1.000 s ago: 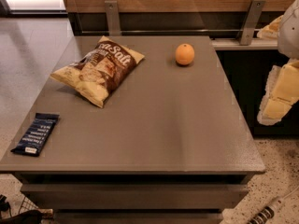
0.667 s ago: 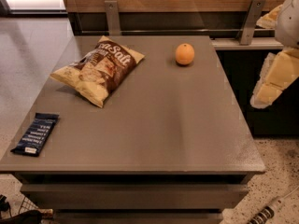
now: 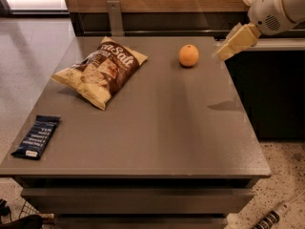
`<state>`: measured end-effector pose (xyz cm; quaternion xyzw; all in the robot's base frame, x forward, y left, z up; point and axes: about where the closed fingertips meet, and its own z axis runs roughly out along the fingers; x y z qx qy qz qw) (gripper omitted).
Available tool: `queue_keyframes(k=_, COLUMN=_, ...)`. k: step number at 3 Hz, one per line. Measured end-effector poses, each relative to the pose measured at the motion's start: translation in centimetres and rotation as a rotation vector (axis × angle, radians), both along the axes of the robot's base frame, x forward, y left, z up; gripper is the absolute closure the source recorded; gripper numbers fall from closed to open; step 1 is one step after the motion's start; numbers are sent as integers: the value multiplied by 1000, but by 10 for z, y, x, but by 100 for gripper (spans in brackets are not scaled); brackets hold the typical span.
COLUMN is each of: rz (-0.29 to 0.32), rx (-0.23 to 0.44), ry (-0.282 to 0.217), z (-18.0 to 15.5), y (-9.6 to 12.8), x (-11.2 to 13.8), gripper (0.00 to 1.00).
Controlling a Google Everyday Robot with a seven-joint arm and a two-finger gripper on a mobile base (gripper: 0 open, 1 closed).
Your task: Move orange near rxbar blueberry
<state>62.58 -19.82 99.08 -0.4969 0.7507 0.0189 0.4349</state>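
The orange (image 3: pixel 188 55) sits on the grey table (image 3: pixel 167 123) near its far right edge. The rxbar blueberry (image 3: pixel 36 136), a flat navy bar with white text, lies at the table's front left corner. My gripper (image 3: pixel 228 48) hangs at the end of the white arm at the upper right, just right of the orange and a little above the table's right edge. It holds nothing and does not touch the orange.
A cream-and-brown chip bag (image 3: pixel 101 70) lies at the table's far left, between the orange and the bar. A wooden-topped counter with a metal bracket (image 3: pixel 114 17) runs behind the table. Speckled floor lies to the right.
The arm has swung left, bringing the gripper from beside the table's right side to just right of the orange. The orange, bag and bar have not moved.
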Motion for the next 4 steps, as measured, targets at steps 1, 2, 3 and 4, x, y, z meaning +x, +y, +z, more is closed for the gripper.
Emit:
queue_keyframes(k=1, rz=-5, rx=211, ry=-83, z=-11, y=20, x=44, gripper=0)
queue_keyframes(k=2, rz=-46, rx=359, ry=-111, z=-32, y=28, x=60, gripper=0)
queue_keyframes(k=3, rz=-46, rx=359, ry=-111, z=-32, y=28, x=60, gripper=0)
queue_keyframes(k=4, rz=-59, rx=432, ry=-109, z=-47, y=28, x=76, gripper=0)
